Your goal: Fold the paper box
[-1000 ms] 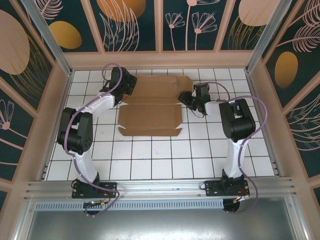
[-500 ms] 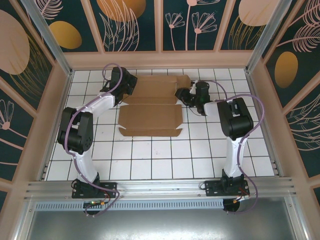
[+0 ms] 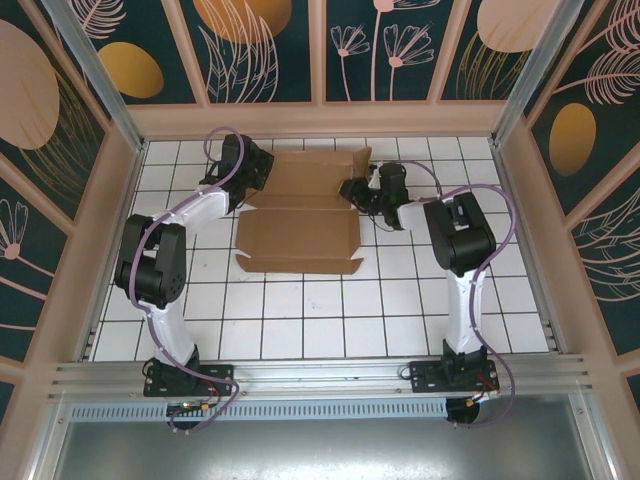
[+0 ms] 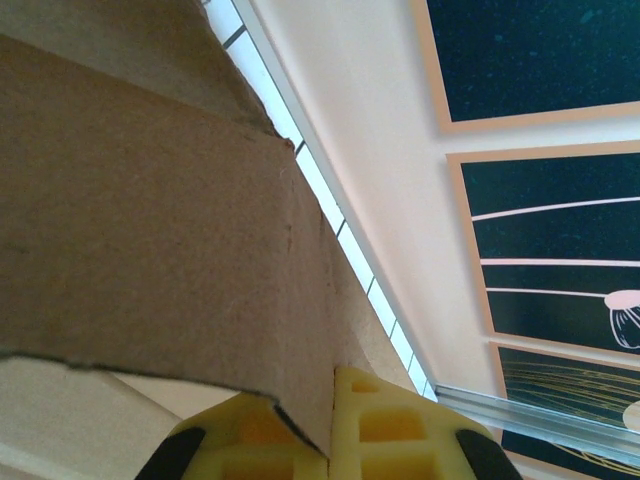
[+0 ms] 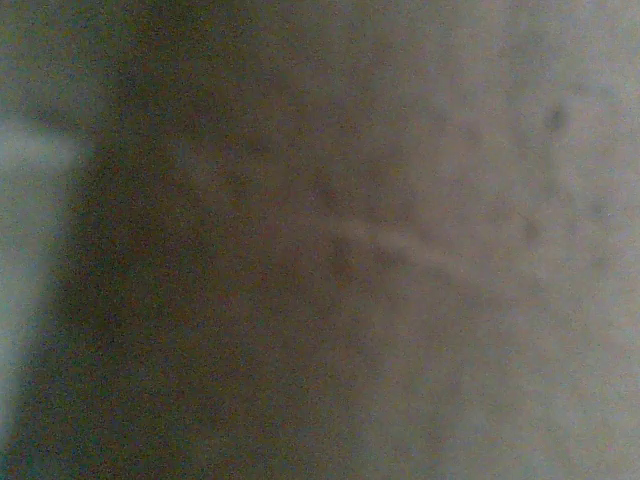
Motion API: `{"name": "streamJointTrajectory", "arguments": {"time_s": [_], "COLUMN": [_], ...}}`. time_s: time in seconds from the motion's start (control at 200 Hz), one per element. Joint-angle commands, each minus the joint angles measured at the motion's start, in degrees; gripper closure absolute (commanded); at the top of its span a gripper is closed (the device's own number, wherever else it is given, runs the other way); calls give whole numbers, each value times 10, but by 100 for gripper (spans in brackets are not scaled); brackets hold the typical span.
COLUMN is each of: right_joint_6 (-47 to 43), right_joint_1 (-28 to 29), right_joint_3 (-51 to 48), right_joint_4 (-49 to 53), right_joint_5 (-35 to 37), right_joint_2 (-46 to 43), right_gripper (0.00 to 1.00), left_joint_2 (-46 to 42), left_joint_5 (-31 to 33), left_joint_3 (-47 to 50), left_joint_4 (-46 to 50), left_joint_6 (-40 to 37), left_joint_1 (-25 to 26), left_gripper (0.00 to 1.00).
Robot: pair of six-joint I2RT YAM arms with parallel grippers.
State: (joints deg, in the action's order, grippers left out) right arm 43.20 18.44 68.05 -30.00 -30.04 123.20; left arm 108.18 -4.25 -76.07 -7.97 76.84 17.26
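**Two end effectors at the far flaps of a mostly flat mailer**

Two arms reach to the far half of the tiled bench [image 3: 300, 320], one at each end of the paper box [image 3: 300, 232]. The box is an unprinted brown die-cut blank that lies spread out between them. Its near panel and narrow front flap are flat on the tiles, so most of the folding is not yet done.

The left end effector [image 3: 252, 172] is at the far-left corner of the blank. In the left wrist view its yellow fingertips [image 4: 385, 440] are pressed together on a cardboard edge, with the sheet [image 4: 150, 230] running up from between them. That side therefore has a firm pinch on a flap.

The right end effector [image 3: 352, 190] sits at the far-right edge, over or against a side tab. Its wrist camera gives only a blurred brown surface close to the lens. The jaws stand partly open, but I cannot tell whether they hold anything.

The blank should be light and stiff within each panel, and it should bend readily only along the scored creases. With so little weight it is likely to skate on the smooth tiles when pushed. Thin tabs could buckle or tear if pinched mid-panel. The best hold is near a flap's free edge, close to a crease end, with the other arm steadying the sheet.
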Motion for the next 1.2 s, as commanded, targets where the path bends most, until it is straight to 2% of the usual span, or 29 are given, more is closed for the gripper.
{"name": "streamJointTrajectory", "arguments": {"time_s": [0.0,0.205,0.365,0.495,0.586,0.661,0.741,0.841,0.991,1.191], "right_joint_6": [-36,-114,-134,-147,-205,-273,-339,-436,-535,-570], "right_joint_1": [-9,-40,-85,-125,-133,-131,-128,-114,-84,-65], "right_joint_3": [-42,-154,-233,-255,-217,-139,-91,-58,-35,-51], "right_joint_4": [-13,-38,-95,-123,-52,43,66,66,92,88], "right_joint_5": [-21,-40,-40,28,110,142,154,133,53,-6], "right_joint_2": [-67,-203,-296,-324,-307,-257,-204,-163,-143,-153], "right_gripper": [56,59,68,69,72,72,71,67,61,58], "left_joint_2": [19,24,32,34,35,35,36,36,39,52], "left_joint_5": [-19,-14,-18,-23,-25,-28,-31,-33,-38,-59], "left_joint_3": [24,8,-3,-6,-7,-6,-6,-5,-9,-31], "left_joint_4": [68,81,83,87,88,90,89,89,88,82], "left_joint_6": [11,15,14,14,10,8,8,10,10,14], "left_joint_1": [2,-1,-2,-2,-2,-2,-1,-2,-2,-2], "left_gripper": [100,100,100,100,100,100,100,100,100,100]}}
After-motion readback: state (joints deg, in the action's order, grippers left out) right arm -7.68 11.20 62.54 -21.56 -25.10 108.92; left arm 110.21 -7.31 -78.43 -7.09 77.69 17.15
